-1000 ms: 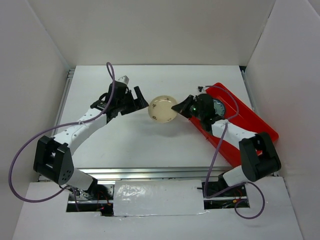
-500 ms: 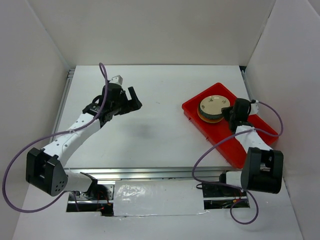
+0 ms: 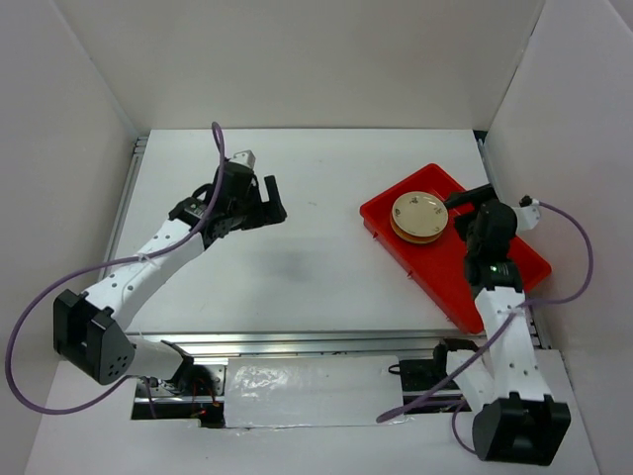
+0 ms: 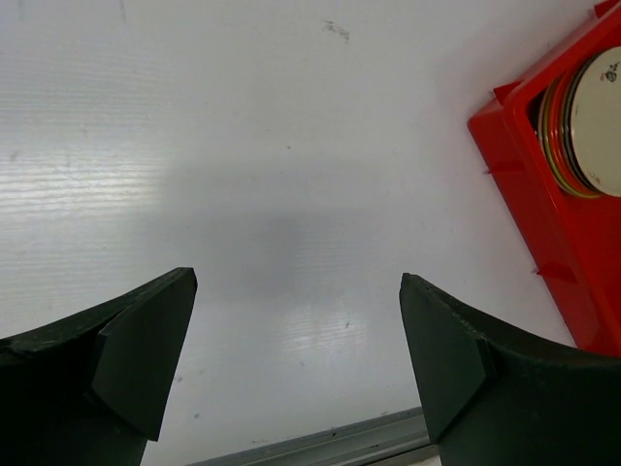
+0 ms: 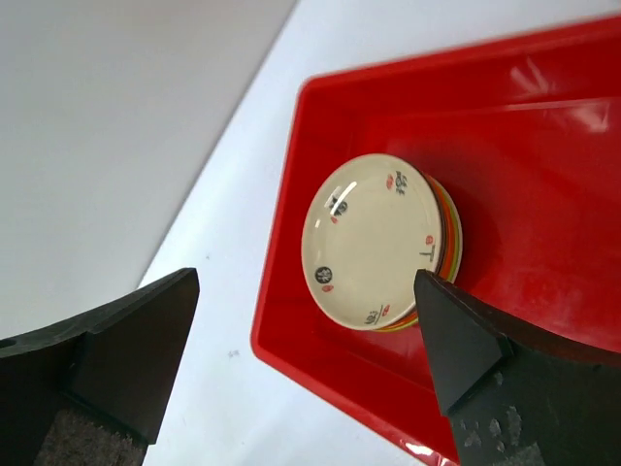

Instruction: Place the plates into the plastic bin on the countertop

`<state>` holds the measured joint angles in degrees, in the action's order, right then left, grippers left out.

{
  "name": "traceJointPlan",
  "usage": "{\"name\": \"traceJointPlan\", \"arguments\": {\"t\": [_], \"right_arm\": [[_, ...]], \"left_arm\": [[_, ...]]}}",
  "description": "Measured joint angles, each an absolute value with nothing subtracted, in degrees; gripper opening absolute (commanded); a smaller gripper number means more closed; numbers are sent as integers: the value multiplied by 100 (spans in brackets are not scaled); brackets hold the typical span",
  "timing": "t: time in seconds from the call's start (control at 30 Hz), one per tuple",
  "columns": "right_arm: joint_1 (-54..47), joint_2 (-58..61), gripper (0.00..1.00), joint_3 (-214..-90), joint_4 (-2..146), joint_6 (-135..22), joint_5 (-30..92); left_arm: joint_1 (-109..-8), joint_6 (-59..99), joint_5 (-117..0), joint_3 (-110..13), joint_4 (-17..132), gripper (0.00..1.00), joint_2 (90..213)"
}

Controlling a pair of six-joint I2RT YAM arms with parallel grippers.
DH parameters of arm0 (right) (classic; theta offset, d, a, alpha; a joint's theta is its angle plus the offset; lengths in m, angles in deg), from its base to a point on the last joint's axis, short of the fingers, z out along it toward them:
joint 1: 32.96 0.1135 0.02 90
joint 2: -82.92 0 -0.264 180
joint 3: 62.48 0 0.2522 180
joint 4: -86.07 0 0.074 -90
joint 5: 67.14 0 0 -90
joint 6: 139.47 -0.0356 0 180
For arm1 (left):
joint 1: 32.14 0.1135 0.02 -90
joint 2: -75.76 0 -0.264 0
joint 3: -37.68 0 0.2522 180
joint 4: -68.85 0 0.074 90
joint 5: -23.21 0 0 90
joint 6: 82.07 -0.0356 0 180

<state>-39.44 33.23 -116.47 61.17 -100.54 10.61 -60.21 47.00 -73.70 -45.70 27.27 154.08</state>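
Note:
The plates (image 3: 419, 217) sit as one stack in the far corner of the red plastic bin (image 3: 495, 272), a beige plate with small marks on top (image 5: 378, 240); orange and green rims show beneath it. The stack also shows at the right edge of the left wrist view (image 4: 587, 121). My right gripper (image 3: 465, 205) hangs open above the bin, just right of the stack, holding nothing (image 5: 306, 311). My left gripper (image 3: 269, 201) is open and empty over the bare white countertop (image 3: 297, 277) at the left (image 4: 296, 311).
White walls enclose the countertop on three sides. A metal rail (image 3: 297, 341) runs along the front edge. The bin (image 4: 543, 223) lies at an angle at the right side, its near half holding nothing.
The right gripper carried the beige plate from mid-table to the bin, set it on the stack, opened and drew back to the right. The left arm shifted only slightly.

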Motion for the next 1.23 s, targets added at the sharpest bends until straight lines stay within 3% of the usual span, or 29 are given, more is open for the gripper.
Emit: {"name": "traceJointPlan", "arguments": {"t": [0.27, 0.53, 0.73, 0.97, 1.23], "right_arm": [[-3616, 4105, 100, -12458, 4648, -8767, 1135], [-1758, 4982, 100, -13216, 3157, -8061, 834], [-337, 5399, 100, -14215, 1942, -7936, 351], [-171, 5471, 100, -14683, 753, -7755, 7], [-471, 5629, 100, -15092, 441, -7460, 285]], "left_arm": [[-6047, 4678, -8505, -5429, 1311, 99, 15166], [-6047, 4405, -9740, -5670, 144, 99, 13977], [-6047, 4429, -10170, -5123, -280, 99, 13037], [-6047, 4619, -10350, -4689, -894, 99, 12283], [-6047, 4853, -10472, -4697, -1161, 99, 11529]]}}
